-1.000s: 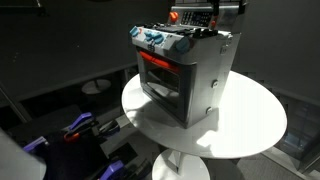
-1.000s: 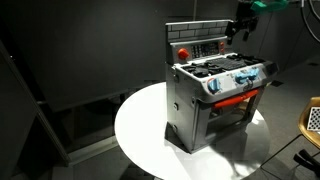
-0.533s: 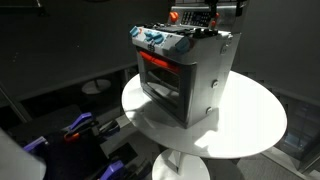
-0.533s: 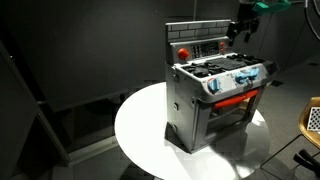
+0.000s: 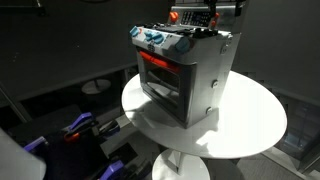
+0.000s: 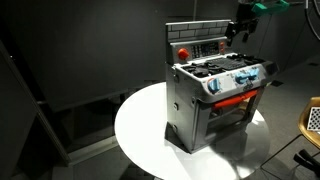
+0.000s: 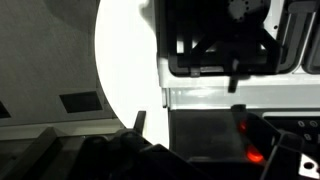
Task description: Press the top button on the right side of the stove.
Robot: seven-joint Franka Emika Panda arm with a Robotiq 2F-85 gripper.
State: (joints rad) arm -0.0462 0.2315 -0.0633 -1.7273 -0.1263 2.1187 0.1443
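Note:
The stove [image 5: 185, 75] is a small silver-grey toy oven on a round white table [image 5: 250, 125], with a red-handled dark door window and blue knobs along its front top. In both exterior views its dark rear control panel [image 6: 200, 47] with red parts stands upright at the back. My gripper [image 6: 238, 28] hangs at the upper end of that panel, right at its face; it also shows at the top of an exterior view [image 5: 207, 12]. In the dim wrist view my gripper [image 7: 205, 140] has its fingers apart and holds nothing, with red glowing parts [image 7: 250, 150] close between them.
The white table [image 6: 140, 125] reaches a little past the stove on all sides. A white stand [image 5: 97, 87] and blue-purple equipment [image 5: 80, 128] sit low beyond the table. A light chair stands at the frame edge.

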